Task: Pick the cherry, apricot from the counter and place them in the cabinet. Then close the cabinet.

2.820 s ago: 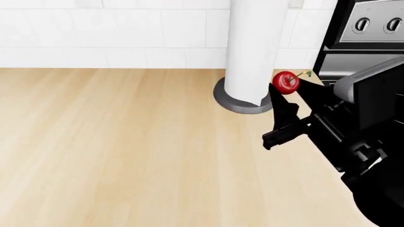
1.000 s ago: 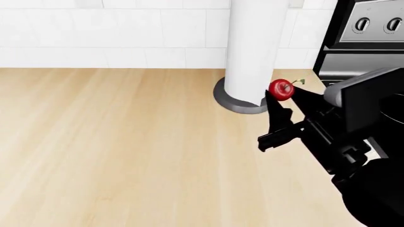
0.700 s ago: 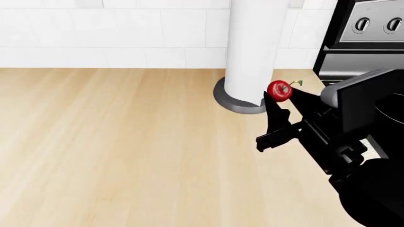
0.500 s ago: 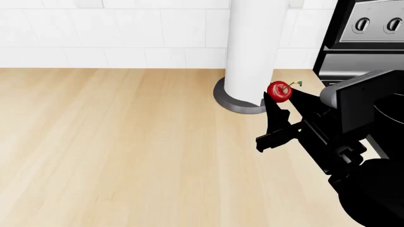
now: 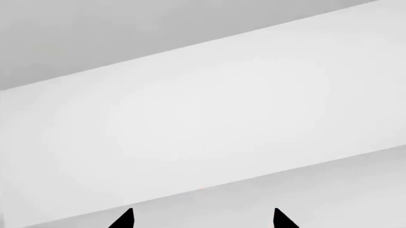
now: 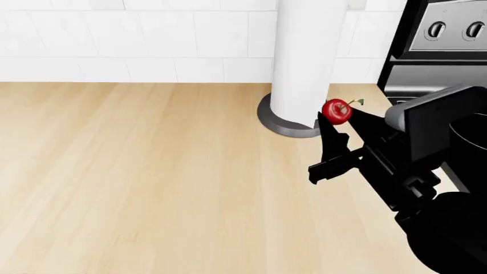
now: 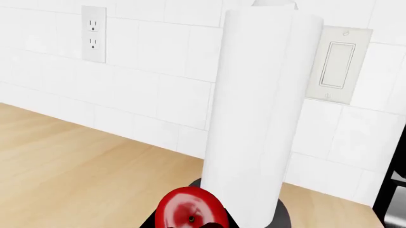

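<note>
The cherry [image 6: 337,111], glossy red with a thin green stem, is held above the light wood counter [image 6: 137,171] by my right gripper [image 6: 339,117], which is shut on it just right of the paper towel roll. In the right wrist view the cherry [image 7: 189,209] fills the space between the dark fingers. My left gripper [image 5: 203,224] shows only two black fingertips [image 5: 123,221] set wide apart, open, in front of plain white panels. The apricot and the cabinet are out of view.
A tall white paper towel roll [image 6: 304,57] on a grey round base [image 6: 274,121] stands at the back of the counter. The stove [image 6: 441,40] with knobs is at the right. White tile wall with an outlet [image 7: 93,34] and a switch [image 7: 337,64] runs behind.
My right gripper with the cherry has moved slightly left and down in the head view over the last seconds; in the last half second it has barely shifted.
</note>
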{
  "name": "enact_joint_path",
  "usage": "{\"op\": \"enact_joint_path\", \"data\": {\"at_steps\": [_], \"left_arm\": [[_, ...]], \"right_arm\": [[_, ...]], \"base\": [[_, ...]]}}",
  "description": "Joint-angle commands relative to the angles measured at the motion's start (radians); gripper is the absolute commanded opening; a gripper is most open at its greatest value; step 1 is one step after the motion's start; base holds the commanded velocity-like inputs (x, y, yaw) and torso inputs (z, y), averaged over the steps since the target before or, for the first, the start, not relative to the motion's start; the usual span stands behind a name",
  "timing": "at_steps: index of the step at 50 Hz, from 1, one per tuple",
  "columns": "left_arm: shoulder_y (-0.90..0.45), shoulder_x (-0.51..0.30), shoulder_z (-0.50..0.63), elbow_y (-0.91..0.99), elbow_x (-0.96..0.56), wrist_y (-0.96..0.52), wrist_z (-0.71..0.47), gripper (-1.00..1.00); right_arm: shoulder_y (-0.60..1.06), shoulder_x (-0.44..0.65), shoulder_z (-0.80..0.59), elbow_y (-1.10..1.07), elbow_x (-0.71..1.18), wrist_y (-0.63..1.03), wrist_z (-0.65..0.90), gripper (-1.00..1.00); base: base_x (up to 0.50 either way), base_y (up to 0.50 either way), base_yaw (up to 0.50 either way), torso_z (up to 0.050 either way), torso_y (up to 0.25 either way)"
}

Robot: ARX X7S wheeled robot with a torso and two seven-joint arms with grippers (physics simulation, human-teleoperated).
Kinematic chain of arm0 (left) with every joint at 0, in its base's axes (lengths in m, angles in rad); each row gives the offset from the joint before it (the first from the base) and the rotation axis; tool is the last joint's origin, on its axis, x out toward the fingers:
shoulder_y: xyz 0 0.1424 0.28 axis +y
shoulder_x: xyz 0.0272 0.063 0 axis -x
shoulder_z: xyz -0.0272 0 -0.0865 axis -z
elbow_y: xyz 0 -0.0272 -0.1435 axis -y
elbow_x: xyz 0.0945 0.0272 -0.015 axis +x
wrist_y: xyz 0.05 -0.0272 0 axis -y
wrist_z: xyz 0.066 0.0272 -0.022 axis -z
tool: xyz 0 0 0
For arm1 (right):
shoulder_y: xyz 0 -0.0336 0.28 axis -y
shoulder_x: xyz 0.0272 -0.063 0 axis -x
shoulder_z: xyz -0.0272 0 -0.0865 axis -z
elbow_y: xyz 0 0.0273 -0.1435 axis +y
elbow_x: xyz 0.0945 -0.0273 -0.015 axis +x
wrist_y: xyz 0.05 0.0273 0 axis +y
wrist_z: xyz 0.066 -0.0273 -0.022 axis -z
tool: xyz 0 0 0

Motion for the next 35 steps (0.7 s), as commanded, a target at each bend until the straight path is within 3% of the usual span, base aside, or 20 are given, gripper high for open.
{"op": "enact_joint_path", "data": {"at_steps": [1,18,31,35], "left_arm": [[0.027,0.003,0.023,-0.057,-0.077,-0.025,0.022,1.0],[0.024,0.002,0.016,-0.057,-0.083,-0.001,0.04,1.0],[0.01,-0.013,-0.011,-0.053,-0.096,0.21,0.002,1.0],[0.087,-0.03,-0.012,0.138,-0.1,0.164,-0.011,1.0]], "right_arm": [[-0.001,0.002,-0.004,-0.001,-0.01,-0.006,-0.007,-1.0],[-0.003,0.007,-0.005,-0.004,-0.007,-0.012,-0.005,-1.0],[0.004,0.008,-0.008,-0.01,-0.001,-0.009,0.003,-1.0],[0.011,0.008,-0.008,-0.013,0.004,-0.004,0.008,-1.0]], "base": [[0.0,0.0,0.0,0.0,0.0],[0.0,0.0,0.0,0.0,-0.001],[0.0,0.0,0.0,0.0,-0.001],[0.0,0.0,0.0,0.0,0.0]]}}
